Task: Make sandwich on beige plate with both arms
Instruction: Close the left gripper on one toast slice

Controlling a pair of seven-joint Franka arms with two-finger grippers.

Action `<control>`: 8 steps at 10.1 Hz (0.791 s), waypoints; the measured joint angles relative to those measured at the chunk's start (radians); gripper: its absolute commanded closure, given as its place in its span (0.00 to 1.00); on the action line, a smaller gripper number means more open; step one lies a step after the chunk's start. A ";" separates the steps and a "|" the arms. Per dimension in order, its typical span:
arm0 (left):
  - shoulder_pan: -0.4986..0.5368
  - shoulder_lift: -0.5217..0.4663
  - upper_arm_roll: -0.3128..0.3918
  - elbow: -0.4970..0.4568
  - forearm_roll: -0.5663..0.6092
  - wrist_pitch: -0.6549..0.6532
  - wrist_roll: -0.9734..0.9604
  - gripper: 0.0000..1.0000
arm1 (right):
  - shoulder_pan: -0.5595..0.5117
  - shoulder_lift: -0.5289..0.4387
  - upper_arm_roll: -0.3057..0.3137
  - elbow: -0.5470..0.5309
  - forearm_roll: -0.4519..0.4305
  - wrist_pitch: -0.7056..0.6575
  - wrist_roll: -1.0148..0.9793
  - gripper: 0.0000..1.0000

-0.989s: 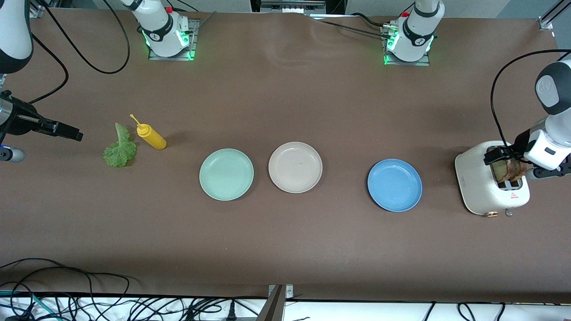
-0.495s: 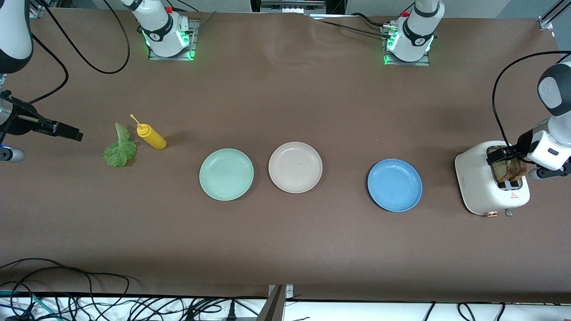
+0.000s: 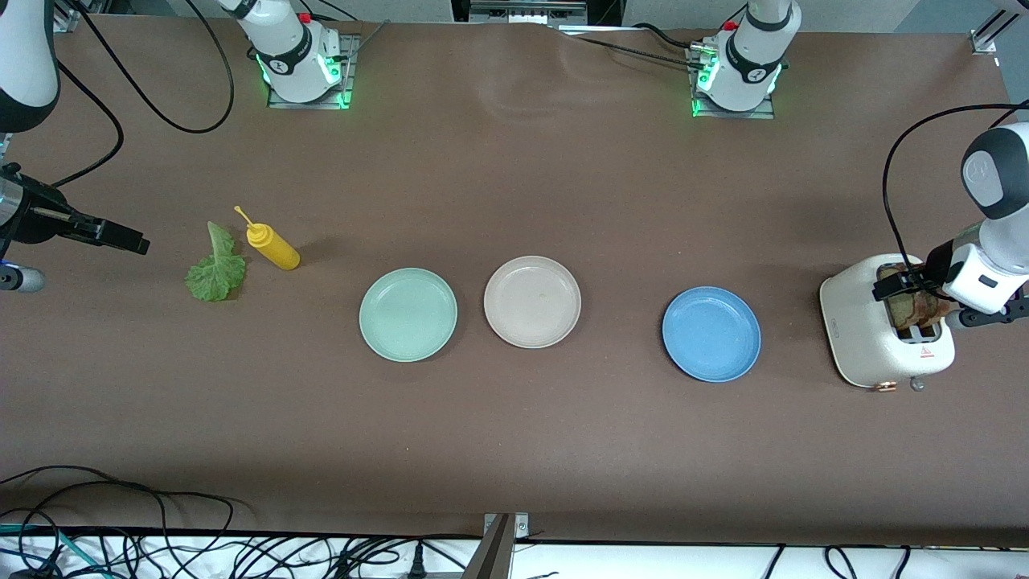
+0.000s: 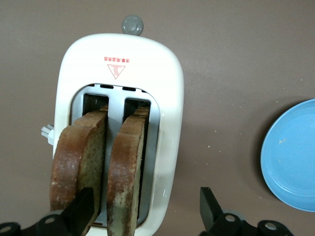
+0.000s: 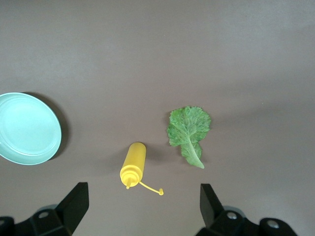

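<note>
The surface (image 3: 514, 434) carries, at the left arm's end, a white toaster (image 3: 864, 338) with two bread slices (image 4: 101, 167) upright in its slots. The left claw (image 4: 142, 216) hangs over them, its fingers spread wide and holding nothing; one finger sits just outside one slice, the other well clear of the toaster's edge.

The step in hand looks like pulling the first slice. To do it well, the claw should centre on a single slice, so one finger drops into the gap between the two, then close on the flat faces and lift straight up, clear of the slot walls. As it stands, the span covers only one slice.

The beige plate (image 3: 532, 301) lies bare at mid-surface, between a green plate (image 3: 407, 314) and a blue plate (image 3: 711, 334); the blue one lies on the path from the toaster.

The right claw (image 5: 142, 211) waits open over the right arm's end, above the lettuce (image 5: 189, 130) and a yellow bottle (image 5: 134, 164) just beside it.
</note>
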 measured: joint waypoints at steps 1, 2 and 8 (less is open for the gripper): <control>0.000 0.001 0.001 0.000 0.000 0.002 0.000 0.42 | 0.000 0.000 0.000 0.000 0.000 0.000 0.000 0.00; 0.000 0.001 0.001 0.000 0.000 0.002 0.000 0.52 | 0.000 0.000 0.000 0.000 0.000 0.000 0.000 0.00; 0.000 0.001 0.003 0.000 0.000 0.003 0.000 0.71 | 0.000 0.000 0.000 0.000 0.000 -0.001 0.000 0.00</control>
